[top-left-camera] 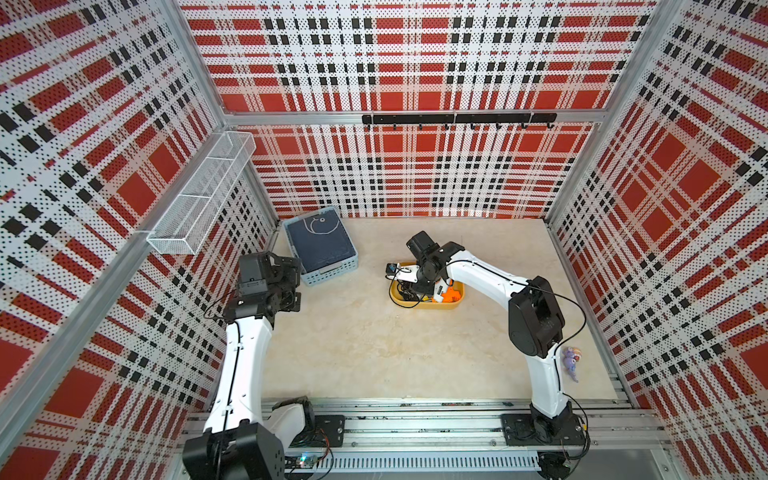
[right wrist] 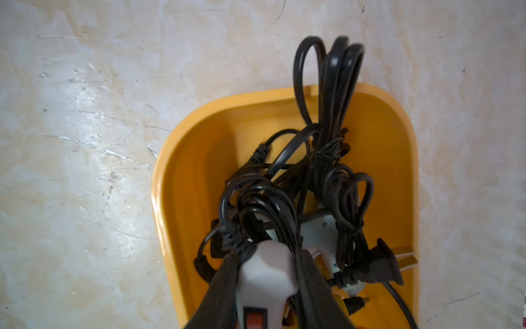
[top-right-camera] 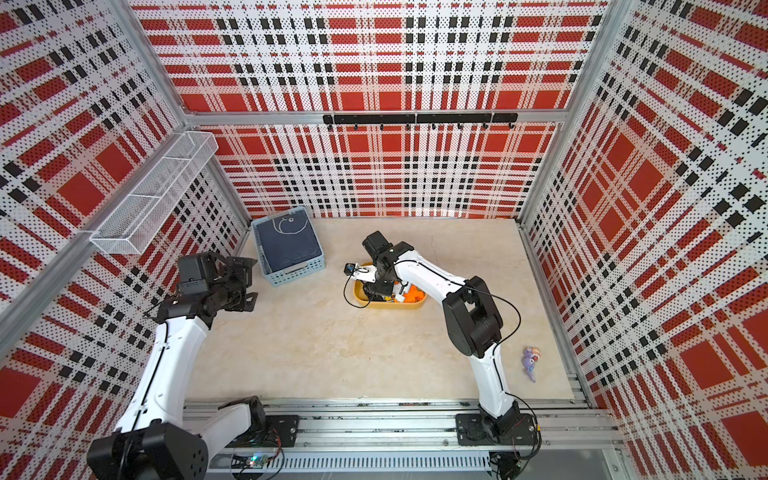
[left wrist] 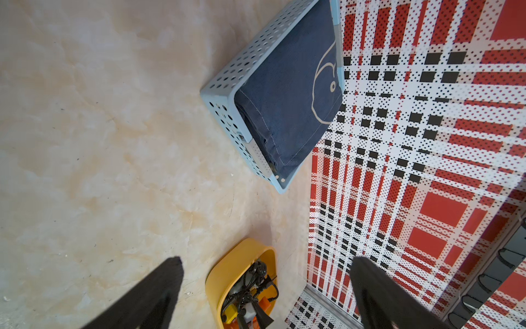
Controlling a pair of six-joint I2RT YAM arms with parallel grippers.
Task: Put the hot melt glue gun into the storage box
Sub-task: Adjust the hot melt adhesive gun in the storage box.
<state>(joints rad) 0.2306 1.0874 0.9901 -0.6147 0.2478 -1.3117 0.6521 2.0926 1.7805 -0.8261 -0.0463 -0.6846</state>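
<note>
The storage box (top-left-camera: 457, 306) (top-right-camera: 417, 306) is a shallow yellow tub in the middle of the table in both top views. My right gripper (right wrist: 270, 255) (top-left-camera: 419, 286) is down inside it, shut on the white handle of the hot melt glue gun (right wrist: 266, 284), whose red switch shows between the fingers. Its black cord (right wrist: 330, 114) is bundled, and loops reach over the box rim (right wrist: 256, 98). More white and orange tool parts (top-left-camera: 448, 295) lie in the box. My left gripper (left wrist: 267, 259) (top-left-camera: 291, 286) hangs open and empty at the left, apart from the box (left wrist: 227, 270).
A pale blue perforated basket (top-left-camera: 328, 276) (left wrist: 227, 85) with dark blue cloth stands at the back left. A white wire-mesh rack (top-left-camera: 199, 195) hangs on the left wall, and a black hook rail (top-left-camera: 457, 119) on the back wall. A small purple toy (top-left-camera: 571, 361) lies at the right.
</note>
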